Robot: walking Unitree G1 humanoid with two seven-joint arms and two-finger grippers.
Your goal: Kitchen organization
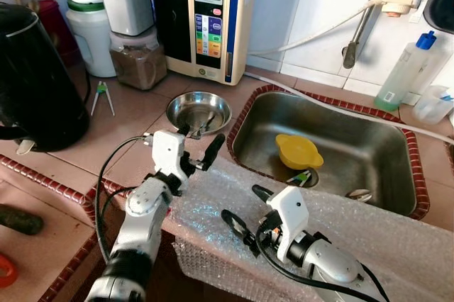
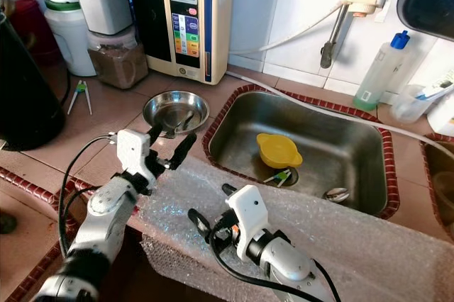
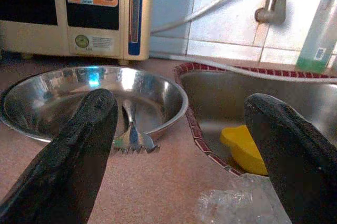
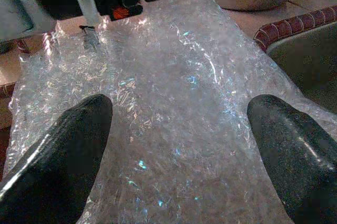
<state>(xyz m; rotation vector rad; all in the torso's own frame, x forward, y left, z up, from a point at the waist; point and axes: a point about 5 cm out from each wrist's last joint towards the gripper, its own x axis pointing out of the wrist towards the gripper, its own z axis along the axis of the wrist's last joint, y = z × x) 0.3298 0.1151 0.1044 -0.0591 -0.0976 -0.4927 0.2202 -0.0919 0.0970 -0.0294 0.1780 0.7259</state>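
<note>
Tiled counter [image 1: 135, 114], sink [image 1: 397, 174] alongside. Left end effector [image 1: 198, 147] spread, empty; steel bowl [image 1: 198, 110] holding cutlery [image 3: 134, 134] just beyond at 12 o'clock. Right end effector [image 1: 245, 208] spread over bubble wrap [image 1: 397, 235], farther off.

Black kettle [image 1: 32, 75] cut off at the left edge.

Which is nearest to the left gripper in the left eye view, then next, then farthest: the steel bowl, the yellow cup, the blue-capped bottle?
From the left gripper:
1. Steel bowl, just beyond it on the counter.
2. Yellow cup, to its right in the sink.
3. Blue-capped bottle, far right against the wall.
</note>
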